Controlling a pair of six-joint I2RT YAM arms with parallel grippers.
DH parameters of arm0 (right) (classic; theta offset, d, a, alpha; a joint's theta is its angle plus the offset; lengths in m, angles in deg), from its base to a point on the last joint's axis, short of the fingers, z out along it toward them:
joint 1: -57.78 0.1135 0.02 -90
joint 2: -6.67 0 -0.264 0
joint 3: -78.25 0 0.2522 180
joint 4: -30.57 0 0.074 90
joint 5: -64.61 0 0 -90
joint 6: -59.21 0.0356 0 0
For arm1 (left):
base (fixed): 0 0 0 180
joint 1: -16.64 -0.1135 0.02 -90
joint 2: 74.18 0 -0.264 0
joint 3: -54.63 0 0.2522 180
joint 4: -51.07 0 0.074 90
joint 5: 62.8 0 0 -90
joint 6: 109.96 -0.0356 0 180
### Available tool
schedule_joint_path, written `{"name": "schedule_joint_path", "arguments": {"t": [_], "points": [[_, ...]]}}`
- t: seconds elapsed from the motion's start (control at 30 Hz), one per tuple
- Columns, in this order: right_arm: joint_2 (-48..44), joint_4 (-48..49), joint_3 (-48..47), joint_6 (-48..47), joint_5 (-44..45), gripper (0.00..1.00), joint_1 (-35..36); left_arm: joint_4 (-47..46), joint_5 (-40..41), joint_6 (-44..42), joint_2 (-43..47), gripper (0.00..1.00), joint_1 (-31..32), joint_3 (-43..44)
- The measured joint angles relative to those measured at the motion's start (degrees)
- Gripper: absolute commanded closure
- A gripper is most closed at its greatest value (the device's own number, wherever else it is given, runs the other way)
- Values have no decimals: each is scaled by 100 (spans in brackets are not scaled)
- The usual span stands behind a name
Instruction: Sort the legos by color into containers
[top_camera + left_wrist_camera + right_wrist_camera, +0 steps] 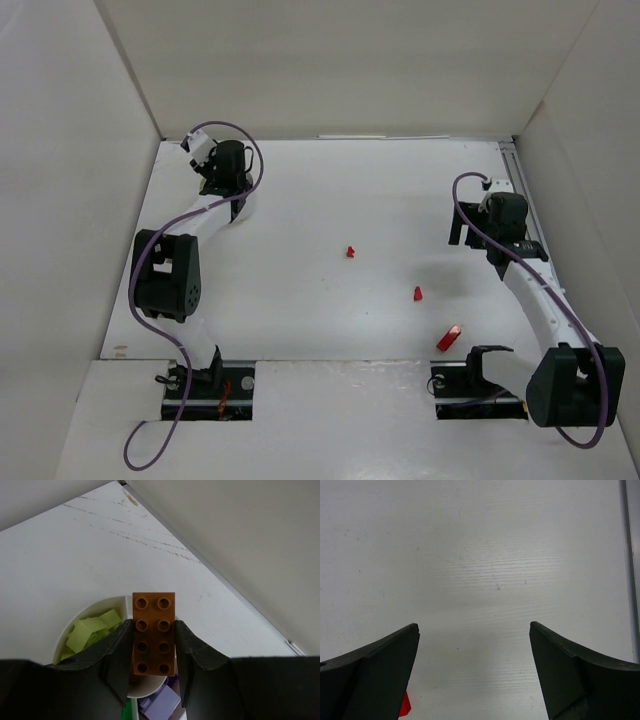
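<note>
White walls (330, 60) box in a white table (300, 310). At the upper left of the top view, the left pincer (153, 630) grips a brown brick (153, 635) by its long sides, studs toward the camera, above the dish (92, 609). Lime bricks (92, 630) fill the dish's left compartment, and purple bricks (160, 700) and a bit of green lie at the lower edge. The right pincer (473, 627) is spread wide over bare table at the right. Three red bricks (418, 293) lie scattered from the center to the lower right.
</note>
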Motion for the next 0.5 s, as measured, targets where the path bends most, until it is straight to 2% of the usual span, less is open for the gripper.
{"name": "schedule_joint_path", "arguments": {"t": [0.3, 0.5], "points": [[-37, 90, -20, -70, -4, 4, 0, -55, 214, 90, -98, 75, 2, -61], [-37, 90, -20, -94, -2, 4, 0, 15, 369, 149, -332, 70, 2, -61]]}}
